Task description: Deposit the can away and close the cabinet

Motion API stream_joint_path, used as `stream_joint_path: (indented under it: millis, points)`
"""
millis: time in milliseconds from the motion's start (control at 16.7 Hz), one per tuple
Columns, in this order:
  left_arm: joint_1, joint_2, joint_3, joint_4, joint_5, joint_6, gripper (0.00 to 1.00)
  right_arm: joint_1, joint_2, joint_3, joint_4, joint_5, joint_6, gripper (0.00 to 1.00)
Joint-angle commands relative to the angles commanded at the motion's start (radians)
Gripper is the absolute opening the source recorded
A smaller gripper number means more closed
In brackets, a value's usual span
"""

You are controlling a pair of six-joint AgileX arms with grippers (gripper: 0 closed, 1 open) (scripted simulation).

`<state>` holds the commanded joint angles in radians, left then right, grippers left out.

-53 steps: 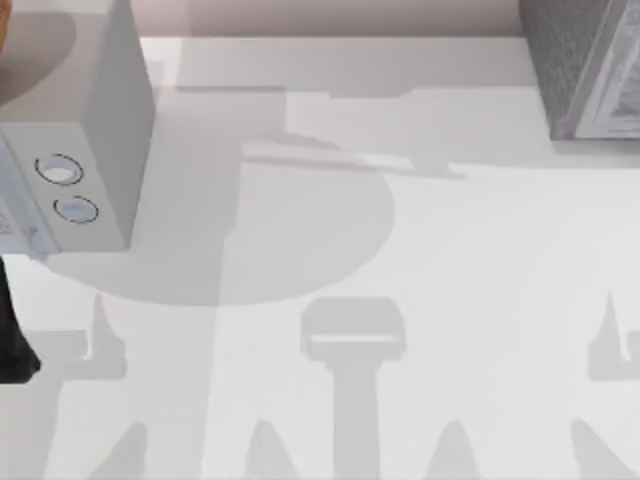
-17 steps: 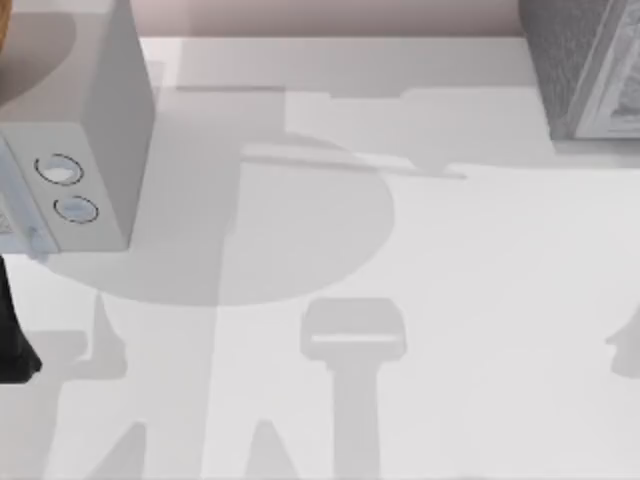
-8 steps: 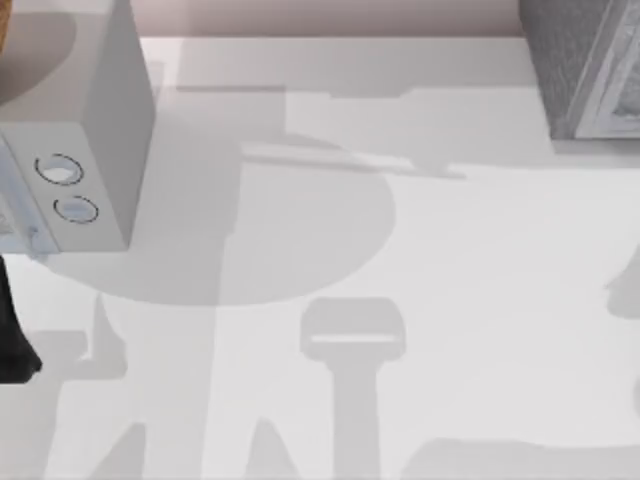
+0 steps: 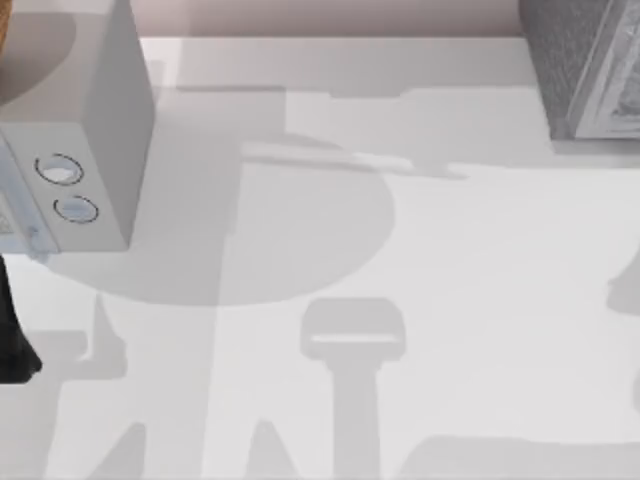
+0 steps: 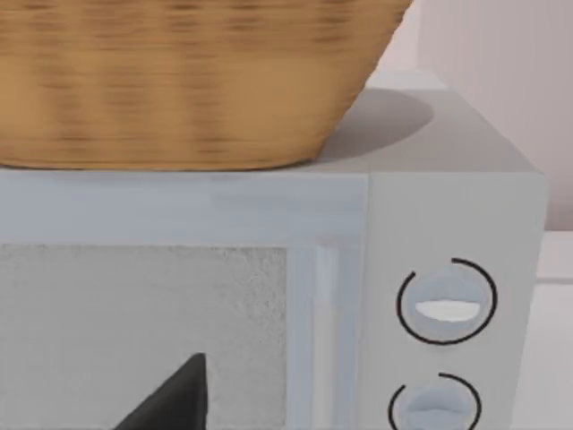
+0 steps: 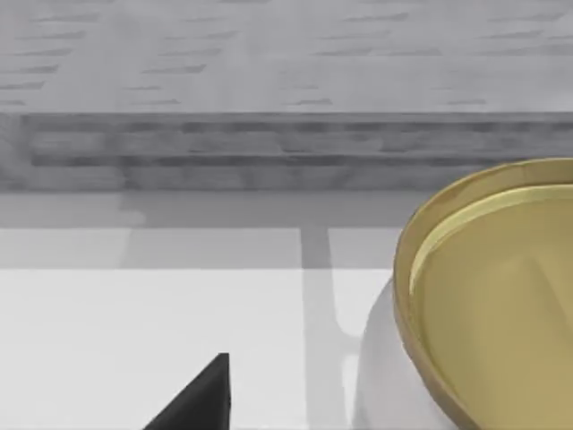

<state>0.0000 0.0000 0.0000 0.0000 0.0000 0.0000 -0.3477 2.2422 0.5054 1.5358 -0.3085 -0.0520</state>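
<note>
A can (image 6: 488,305) with a gold rim and a pale yellow recessed top over a white body sits close under the right wrist camera, upright on the white table (image 4: 470,260). Beyond it in that view runs the grey, woodgrain front of the cabinet (image 6: 286,134), its lower edge meeting the tabletop, with a shadow band lying along the foot of it. A dark fingertip (image 6: 201,399) of the right gripper juts into the lower edge of that view, beside the can and apart from it; whether the fingers are spread or pressed together cannot be told.

From above, the cabinet (image 4: 585,65) stands at the table's far right corner, grey and textured. The tabletop is bare white across its middle, crossed by soft grey shadows of the arms and of a rounded shape. A pale pinkish wall (image 4: 330,15) closes the room behind the table.

At the far left stands a white microwave (image 4: 85,130) with two round dials (image 4: 60,170) on its front panel. The left wrist camera faces its door and dials, and a woven wicker basket (image 5: 179,81) rests on its top. A dark fingertip (image 5: 170,399) of the left gripper shows before the microwave door; the state of its fingers cannot be told either. A dark part of the left arm (image 4: 12,340) shows at the table's left edge.
</note>
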Motion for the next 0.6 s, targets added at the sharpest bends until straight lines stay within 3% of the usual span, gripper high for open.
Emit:
stream_joint_path:
  millis: [600]
  points:
    - [0.0,0.0,0.0,0.0,0.0,0.0,1.0,0.0,0.0,0.0,0.0,0.0,0.0,0.02]
